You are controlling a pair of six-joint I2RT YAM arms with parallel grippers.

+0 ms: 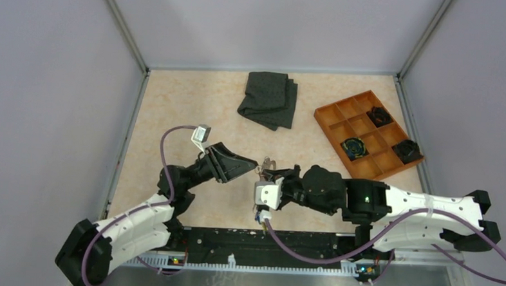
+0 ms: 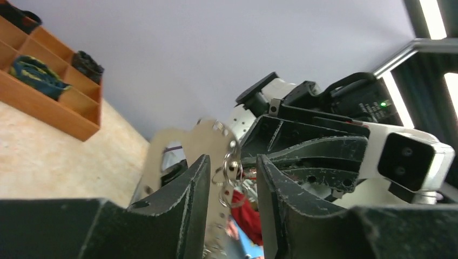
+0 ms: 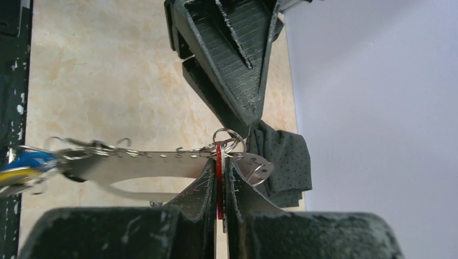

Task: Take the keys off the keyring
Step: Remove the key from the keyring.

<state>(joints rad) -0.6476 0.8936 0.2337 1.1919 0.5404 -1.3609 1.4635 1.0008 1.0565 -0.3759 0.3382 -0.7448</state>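
The keyring (image 3: 156, 162), a pale metal band punched with holes, is held in the air above the table (image 1: 175, 101), right between the two pincers. Its red key (image 3: 219, 199) is clamped edge-on in the right pincer (image 3: 220, 167), whose jaws are pressed together on it. A blue key (image 3: 21, 164) is seen hanging at the band's other end. A small ring (image 2: 229, 174) on the band is framed by the left pincer (image 2: 233, 161), whose jaws are parted, one on each side; no contact can be made out. Beyond, a folded dark cloth (image 1: 268, 100) and an orange tray (image 1: 333, 141) are laid on the table.
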